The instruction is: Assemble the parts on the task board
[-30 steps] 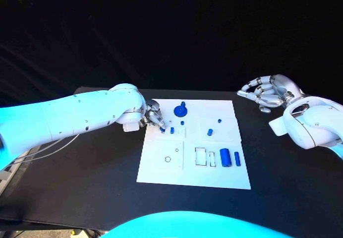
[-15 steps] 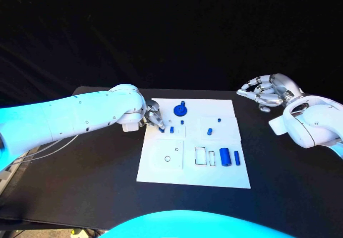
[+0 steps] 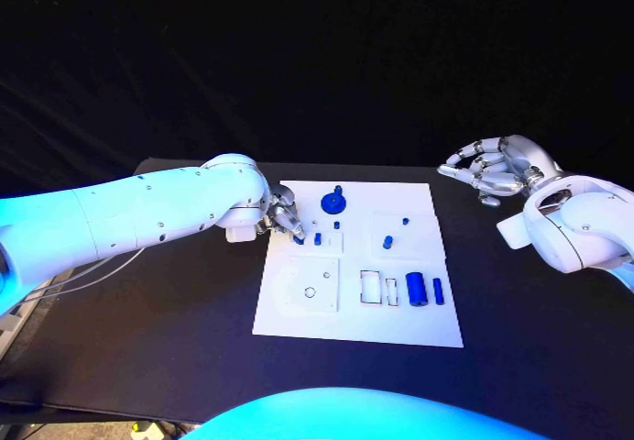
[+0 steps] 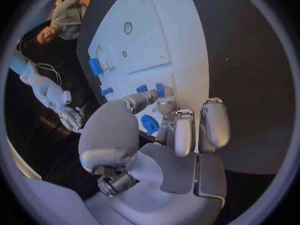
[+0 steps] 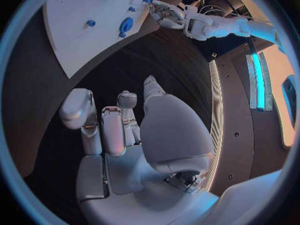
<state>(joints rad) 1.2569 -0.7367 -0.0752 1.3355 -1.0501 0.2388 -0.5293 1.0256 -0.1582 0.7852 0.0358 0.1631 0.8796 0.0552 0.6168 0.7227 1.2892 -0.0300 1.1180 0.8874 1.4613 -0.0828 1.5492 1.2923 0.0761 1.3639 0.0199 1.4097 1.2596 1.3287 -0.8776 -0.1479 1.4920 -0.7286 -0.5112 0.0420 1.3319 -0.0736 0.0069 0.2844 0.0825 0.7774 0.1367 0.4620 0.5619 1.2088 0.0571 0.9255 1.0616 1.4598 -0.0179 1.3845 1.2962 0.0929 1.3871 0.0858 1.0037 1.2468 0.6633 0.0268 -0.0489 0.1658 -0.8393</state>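
Board (image 3: 317,316) lies mid-table with blue parts scattered on it; the left hand (image 3: 283,217) sits at its 10 o'clock edge, fingers curled down onto a small part (image 3: 302,240), though whether they pinch it or only touch it I cannot tell. A round part (image 3: 333,200) stands at the hand's 3 o'clock, just beside it. The right hand (image 3: 492,171) hangs off the board's 2 o'clock corner, well apart, fingers loosely curled and holding nothing.

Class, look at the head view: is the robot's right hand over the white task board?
No: the right hand hangs off the task board, beyond its far right corner.
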